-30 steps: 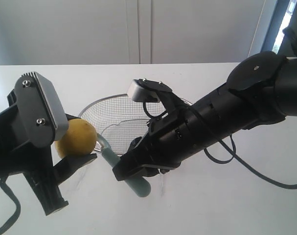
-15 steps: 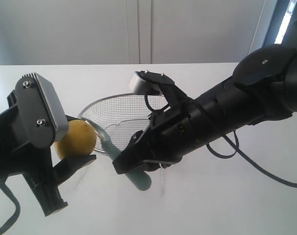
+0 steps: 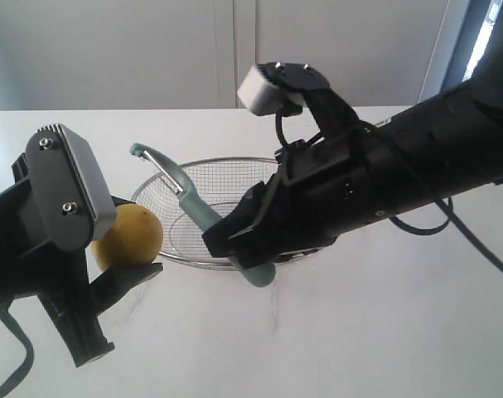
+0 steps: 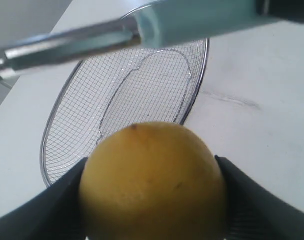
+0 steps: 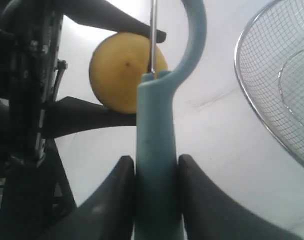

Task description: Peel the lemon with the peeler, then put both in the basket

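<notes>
A yellow lemon [image 3: 133, 235] hangs above the table at the left, with my left gripper [image 3: 128, 249] shut on it; its dark fingers [image 4: 232, 180] press both sides of the lemon [image 4: 152, 175]. My right gripper [image 3: 234, 249] is shut on the pale teal handle of the peeler [image 3: 197, 207]. The peeler's blade end points up and left, above the lemon and apart from it. In the right wrist view the peeler [image 5: 154, 145] sits between the pads of my right gripper [image 5: 154, 165], with the lemon [image 5: 116, 75] beyond it. The wire mesh basket [image 3: 226, 162] rests on the table behind both.
The white table [image 3: 359, 332] runs to a pale wall at the back. My right arm [image 3: 417, 174] stretches over the basket's right half. The left arm's grey camera housing [image 3: 69, 186] stands just left of the lemon.
My right gripper has risen and drawn back to the right, swinging the peeler's blade up off the lemon's side and above the basket's left rim. The lemon and left gripper have stayed still.
</notes>
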`<move>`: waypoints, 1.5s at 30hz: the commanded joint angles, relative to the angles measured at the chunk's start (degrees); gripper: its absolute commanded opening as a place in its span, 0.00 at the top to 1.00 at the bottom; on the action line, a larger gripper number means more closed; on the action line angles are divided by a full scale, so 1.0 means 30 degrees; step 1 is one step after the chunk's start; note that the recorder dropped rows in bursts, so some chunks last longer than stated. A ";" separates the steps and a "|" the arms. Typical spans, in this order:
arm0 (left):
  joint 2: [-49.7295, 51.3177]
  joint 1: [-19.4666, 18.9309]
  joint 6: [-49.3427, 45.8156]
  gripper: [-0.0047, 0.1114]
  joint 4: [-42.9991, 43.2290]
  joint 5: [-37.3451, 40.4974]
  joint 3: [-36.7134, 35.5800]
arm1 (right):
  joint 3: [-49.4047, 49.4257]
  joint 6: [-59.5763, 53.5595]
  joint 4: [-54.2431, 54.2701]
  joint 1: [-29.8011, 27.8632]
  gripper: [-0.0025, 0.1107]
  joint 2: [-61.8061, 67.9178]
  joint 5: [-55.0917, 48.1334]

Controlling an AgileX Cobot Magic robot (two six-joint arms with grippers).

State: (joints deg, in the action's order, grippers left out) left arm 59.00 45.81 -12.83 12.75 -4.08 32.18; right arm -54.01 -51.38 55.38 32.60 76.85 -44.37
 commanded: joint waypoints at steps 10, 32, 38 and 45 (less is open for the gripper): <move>-0.0101 0.0006 0.0160 0.96 -0.0223 -0.0093 -0.0069 | 0.0558 0.9185 -0.9220 -0.1534 0.98 -0.2643 0.3485; -0.0101 0.0006 0.0160 0.96 -0.0223 -0.0230 -0.0069 | 0.0920 0.4234 -0.1547 -0.0197 0.98 0.3995 0.2102; -0.0101 0.0006 0.0160 0.96 -0.0223 -0.0230 -0.0069 | 0.0895 0.4151 -0.0600 0.1132 0.98 0.4569 0.2009; -0.0101 0.0006 0.0194 0.96 -0.0223 -0.0232 -0.0069 | 0.0878 0.1200 0.2548 0.1132 0.98 0.4569 0.0213</move>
State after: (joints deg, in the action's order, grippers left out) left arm 59.00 45.81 -12.72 12.75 -3.99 32.18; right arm -51.45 -45.18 60.72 35.95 90.67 -41.97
